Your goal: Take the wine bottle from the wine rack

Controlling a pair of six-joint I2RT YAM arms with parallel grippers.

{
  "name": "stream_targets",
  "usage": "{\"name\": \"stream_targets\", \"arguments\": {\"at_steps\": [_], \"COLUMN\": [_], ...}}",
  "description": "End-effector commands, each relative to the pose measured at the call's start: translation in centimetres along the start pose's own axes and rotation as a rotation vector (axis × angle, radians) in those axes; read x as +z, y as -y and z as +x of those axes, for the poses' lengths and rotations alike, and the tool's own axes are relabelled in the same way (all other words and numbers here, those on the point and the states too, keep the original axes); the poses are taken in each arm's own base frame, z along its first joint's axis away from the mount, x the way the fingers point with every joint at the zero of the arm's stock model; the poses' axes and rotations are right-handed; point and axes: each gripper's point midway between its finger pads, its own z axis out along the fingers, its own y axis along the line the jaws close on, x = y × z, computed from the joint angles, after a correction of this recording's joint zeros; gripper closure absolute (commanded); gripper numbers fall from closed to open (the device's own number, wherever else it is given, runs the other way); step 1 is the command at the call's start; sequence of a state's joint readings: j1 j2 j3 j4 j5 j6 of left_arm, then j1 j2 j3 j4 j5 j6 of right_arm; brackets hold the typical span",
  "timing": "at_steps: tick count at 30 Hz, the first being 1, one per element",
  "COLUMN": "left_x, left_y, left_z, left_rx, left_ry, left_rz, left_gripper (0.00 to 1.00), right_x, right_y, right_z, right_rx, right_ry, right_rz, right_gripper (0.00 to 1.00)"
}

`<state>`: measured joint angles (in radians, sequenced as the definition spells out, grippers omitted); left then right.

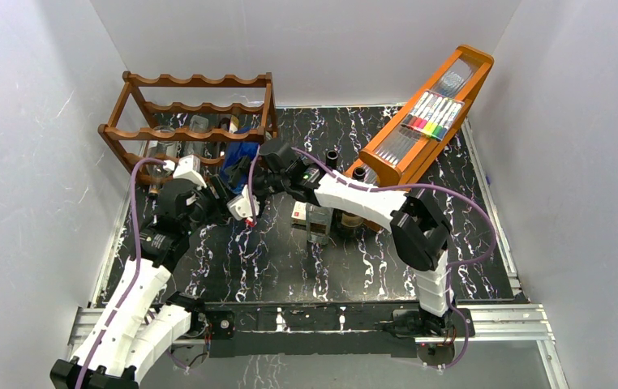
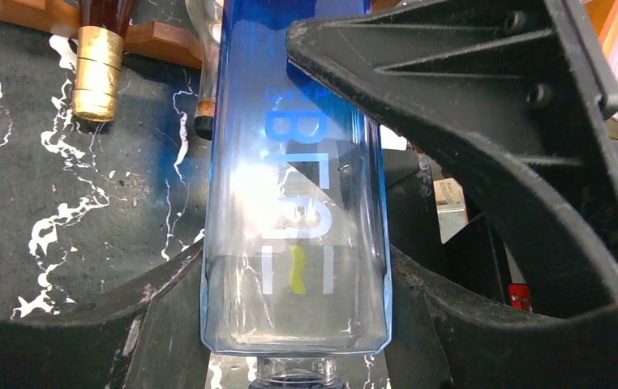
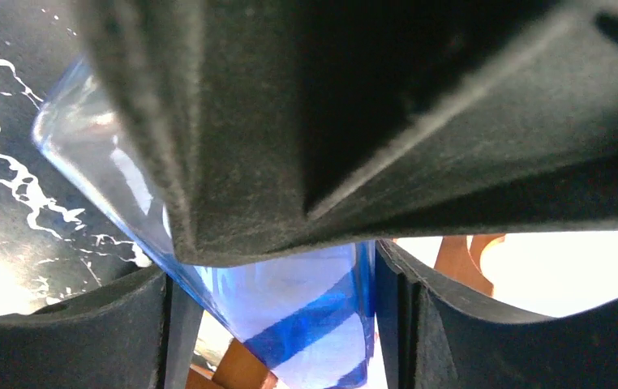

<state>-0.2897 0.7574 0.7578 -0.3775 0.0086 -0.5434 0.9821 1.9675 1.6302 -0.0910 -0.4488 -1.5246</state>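
Observation:
The dark reddish-brown wine rack [image 1: 192, 105] stands at the back left. In front of it a blue square-sided wine bottle [image 1: 237, 158] lies between both arms, neck toward the left arm. My left gripper [image 1: 226, 188] is shut on the bottle [image 2: 298, 162] near its shoulder, one finger on each side [image 2: 296, 324]. My right gripper [image 1: 251, 158] straddles the far end of the bottle [image 3: 306, 316]. Its jaws are shut on the bottle, which sits slantwise between both fingers. A rack rail [image 3: 237, 369] shows under the bottle.
A gold-foiled bottle [image 2: 99, 73] and other bottles [image 1: 168, 150] lie in the rack. A slanted orange tray stand with coloured markers [image 1: 427, 121] stands at the back right, with dark upright bottles [image 1: 332, 158] and a small box [image 1: 302, 212] before it. White walls enclose the table.

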Motion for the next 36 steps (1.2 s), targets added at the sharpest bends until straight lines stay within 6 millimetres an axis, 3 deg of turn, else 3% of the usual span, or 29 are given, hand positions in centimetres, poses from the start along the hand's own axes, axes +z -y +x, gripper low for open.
{"name": "stream_targets", "arguments": {"at_steps": [1,3,8,12,13,14,20,24,30,36], "left_x": [-1.3,-1.5,-2.0,-2.8,-3.0,-3.3,-6.1,-9.3,-13.4,-15.9], "left_y": [1.3,1.3,1.5,1.6,1.6,1.5,0.9,0.6,0.3,-0.3], "left_z": [-2.4,-2.5,-2.9,-3.3,-3.5,-3.6,-5.7,-8.4,-11.7,-13.6], "left_rx": [0.021,0.026,0.042,0.056,0.061,0.067,0.106,0.136,0.144,0.138], "left_ry": [0.055,0.051,0.054,0.072,0.078,0.082,0.157,0.269,0.414,0.501], "left_rz": [0.035,0.029,0.028,0.037,0.033,0.028,-0.031,-0.074,-0.128,-0.180], "left_gripper": [1.00,0.99,0.48,0.28,0.13,0.05,0.02,0.02,0.02,0.02], "right_x": [0.3,0.3,0.0,-0.2,-0.2,-0.3,-1.0,-1.4,-2.0,-3.2], "right_y": [2.4,2.5,3.4,4.2,4.4,4.6,5.8,6.3,7.4,10.1], "right_z": [-0.8,-0.9,-1.3,-1.5,-1.6,-1.6,-2.4,-2.9,-3.9,-6.1], "right_rx": [-0.051,-0.041,-0.032,-0.042,-0.045,-0.050,-0.074,-0.083,-0.095,-0.063], "right_ry": [0.051,0.062,0.083,0.091,0.093,0.093,0.113,0.125,0.142,0.165], "right_rz": [0.074,0.084,0.122,0.138,0.139,0.141,0.158,0.171,0.215,0.286], "right_gripper": [0.27,0.35,0.57,0.73,0.77,0.80,0.92,1.00,1.00,1.00]}}
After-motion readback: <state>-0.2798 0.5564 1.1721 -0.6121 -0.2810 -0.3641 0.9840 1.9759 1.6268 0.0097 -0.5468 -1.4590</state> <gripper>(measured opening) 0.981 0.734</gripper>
